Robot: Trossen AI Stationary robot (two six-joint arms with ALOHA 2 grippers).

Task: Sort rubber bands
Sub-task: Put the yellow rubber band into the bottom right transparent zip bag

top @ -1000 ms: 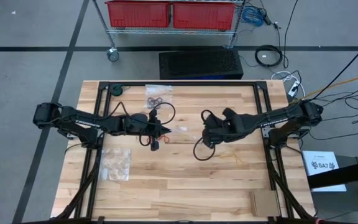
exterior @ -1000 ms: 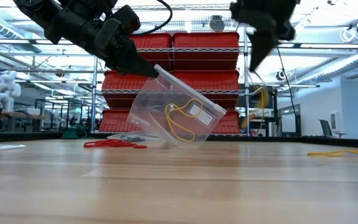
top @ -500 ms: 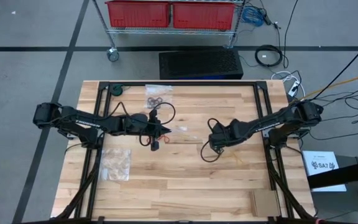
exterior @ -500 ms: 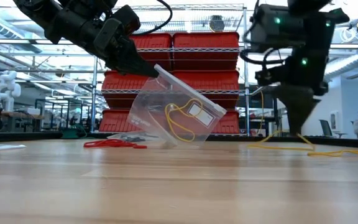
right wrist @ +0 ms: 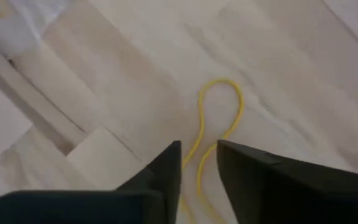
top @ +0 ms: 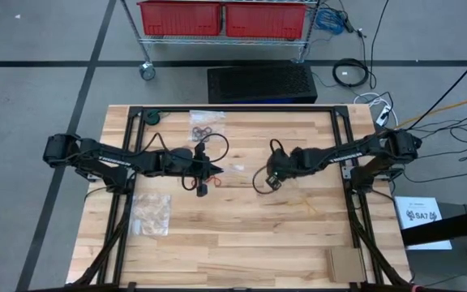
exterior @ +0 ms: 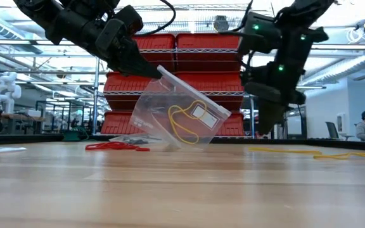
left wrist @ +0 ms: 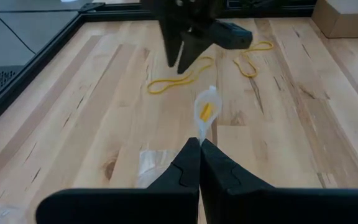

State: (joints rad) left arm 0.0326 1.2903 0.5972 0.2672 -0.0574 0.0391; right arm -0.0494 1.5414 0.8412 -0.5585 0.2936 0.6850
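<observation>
Pinching a clear flat plastic bag (exterior: 181,120), the left gripper (exterior: 146,68) is raised; a yellow rubber band (right wrist: 213,124) is straddled by the slightly parted right gripper (right wrist: 199,163).

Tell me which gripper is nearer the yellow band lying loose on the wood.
Right. The right gripper hangs just over the yellow band, fingers apart. The left gripper is farther off, shut on a clear bag.

Robotics lab, wire shelving (exterior: 233,82), red bins (exterior: 195,60)
</observation>
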